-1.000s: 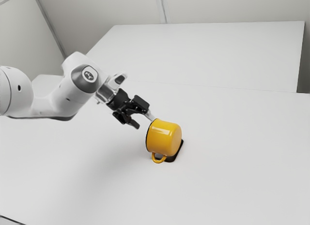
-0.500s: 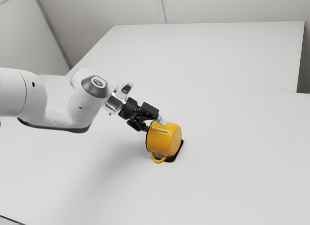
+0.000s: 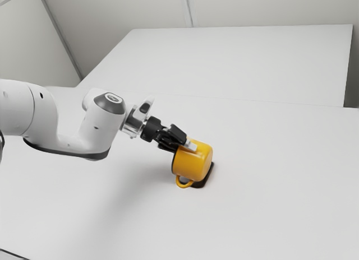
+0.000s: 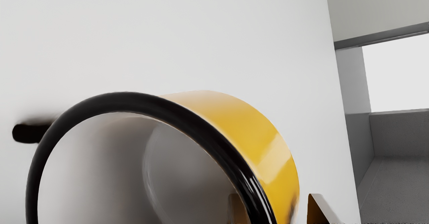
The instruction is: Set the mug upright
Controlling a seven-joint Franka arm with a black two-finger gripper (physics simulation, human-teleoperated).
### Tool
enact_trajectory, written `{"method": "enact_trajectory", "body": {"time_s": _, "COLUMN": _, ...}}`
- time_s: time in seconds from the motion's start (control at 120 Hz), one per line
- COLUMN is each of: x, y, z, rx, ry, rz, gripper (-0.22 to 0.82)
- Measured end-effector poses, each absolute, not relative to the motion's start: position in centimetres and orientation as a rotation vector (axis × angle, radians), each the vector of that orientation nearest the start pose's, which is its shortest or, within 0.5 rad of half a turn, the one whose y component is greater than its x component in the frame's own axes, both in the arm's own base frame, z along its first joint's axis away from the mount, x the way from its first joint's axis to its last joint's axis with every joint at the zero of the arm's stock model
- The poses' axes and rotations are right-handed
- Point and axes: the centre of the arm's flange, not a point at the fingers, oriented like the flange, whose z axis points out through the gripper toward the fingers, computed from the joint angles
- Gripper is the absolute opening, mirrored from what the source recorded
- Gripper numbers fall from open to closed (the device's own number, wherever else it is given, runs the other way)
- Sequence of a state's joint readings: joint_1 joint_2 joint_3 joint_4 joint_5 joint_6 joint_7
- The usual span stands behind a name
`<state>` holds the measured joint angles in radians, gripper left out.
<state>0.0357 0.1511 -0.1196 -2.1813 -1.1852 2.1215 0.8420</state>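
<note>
The mug (image 3: 193, 163) lies on its side, mouth facing the spread claw (image 3: 184, 149), long axis seemingly near level.

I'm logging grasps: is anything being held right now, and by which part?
Nothing is held: the pincer has one finger outside the mug, with a visible gap between them.

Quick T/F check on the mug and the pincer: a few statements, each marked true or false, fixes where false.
1. The mug lies tipped, its opening toward the arm. True.
2. Its outside is blue. False: yellow.
3. The mug's rim is black. True.
4. The pincer is well clear of the mug. False: it is right at the rim.
5. In the exterior view, the handle is on the mug's upper side. False: lower side.
</note>
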Motion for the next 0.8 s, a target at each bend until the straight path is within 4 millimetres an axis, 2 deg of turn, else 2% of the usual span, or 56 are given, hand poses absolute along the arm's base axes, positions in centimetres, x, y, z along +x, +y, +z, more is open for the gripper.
{"method": "enact_trajectory", "body": {"time_s": 0.108, "x": 54.2, "y": -9.0, "z": 32.7, "rx": 2.186, "ry": -0.182, "rz": 0.221, "gripper": -0.04}}
{"method": "enact_trajectory", "body": {"time_s": 0.333, "x": 54.0, "y": -10.0, "z": 34.3, "rx": 2.181, "ry": -0.257, "rz": 0.268, "gripper": -0.13}}
{"method": "enact_trajectory", "body": {"time_s": 0.567, "x": 54.5, "y": -10.1, "z": 38.9, "rx": 2.24, "ry": -0.407, "rz": 0.329, "gripper": -0.16}}
{"method": "enact_trajectory", "body": {"time_s": 0.8, "x": 54.3, "y": -9.4, "z": 42.8, "rx": 2.507, "ry": -0.687, "rz": 0.24, "gripper": -0.17}}
